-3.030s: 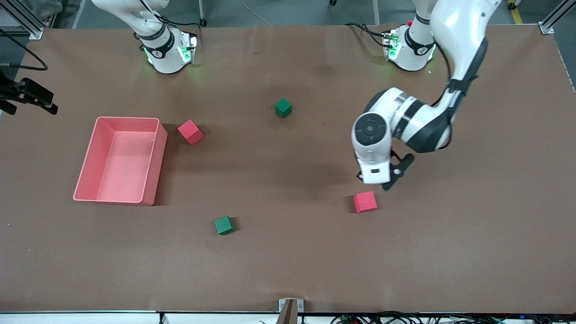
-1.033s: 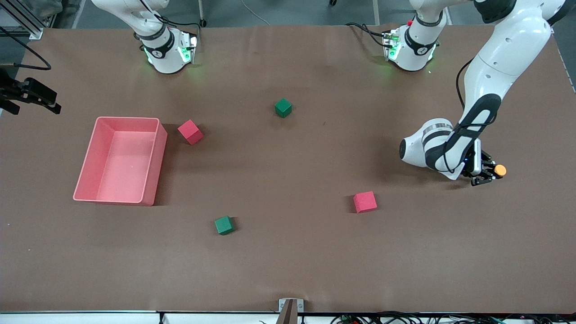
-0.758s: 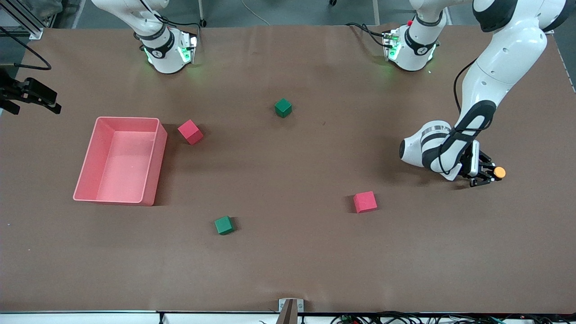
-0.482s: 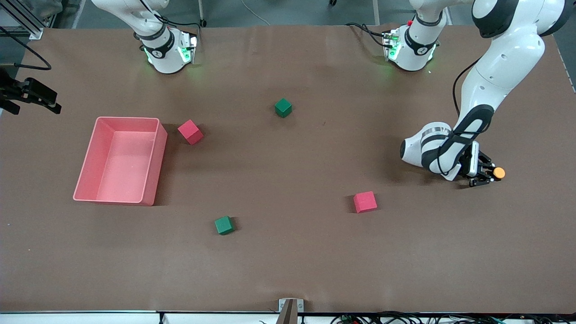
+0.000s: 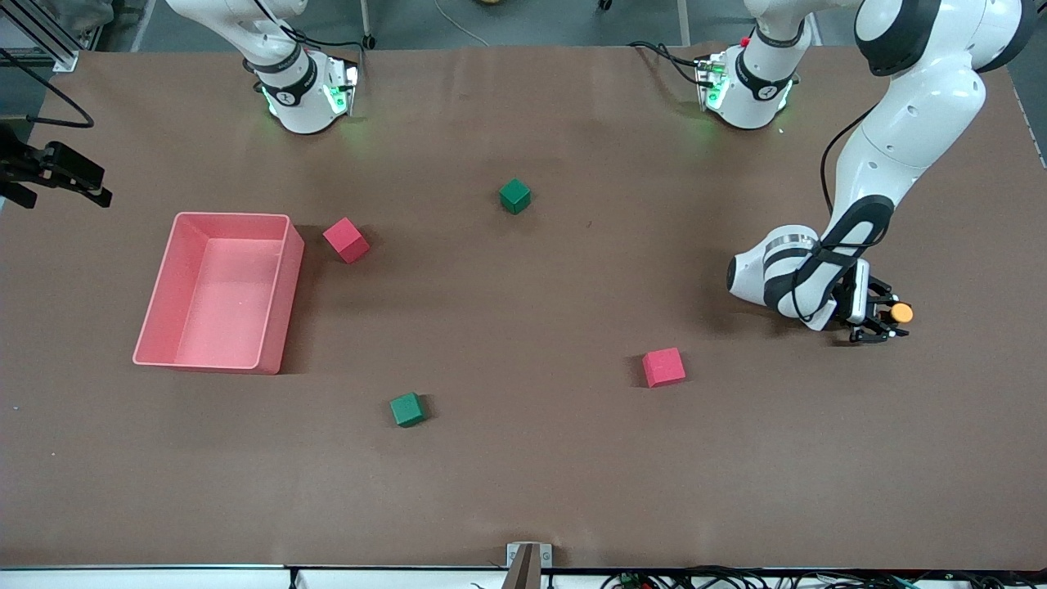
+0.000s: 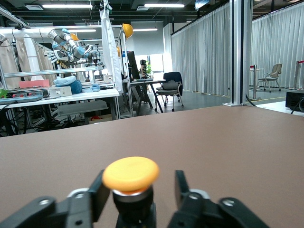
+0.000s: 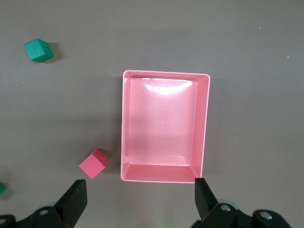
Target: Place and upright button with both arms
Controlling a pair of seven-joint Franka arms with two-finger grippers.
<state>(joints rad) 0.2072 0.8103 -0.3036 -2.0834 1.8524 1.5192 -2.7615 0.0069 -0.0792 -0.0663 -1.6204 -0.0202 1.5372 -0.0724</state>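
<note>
The button (image 5: 900,312) has a round orange cap and a dark body. It stands cap up, low at the table toward the left arm's end. My left gripper (image 5: 885,315) lies nearly level with the table, its jaws on either side of the button. In the left wrist view the button (image 6: 131,173) sits between the black fingers of the left gripper (image 6: 141,183). One finger (image 6: 99,187) is against its side, while a gap shows at the other finger (image 6: 181,183). My right gripper (image 7: 140,190) hangs open high over the pink bin (image 7: 124,123) and holds nothing.
The pink bin (image 5: 282,294) stands toward the right arm's end, with a red cube (image 5: 345,240) beside it. A green cube (image 5: 514,196) lies mid-table. Another green cube (image 5: 406,409) and another red cube (image 5: 663,367) lie nearer the front camera.
The left arm carried the button from near the red cube toward its own end of the table. In the last half second its fingers have spread away from the button.
</note>
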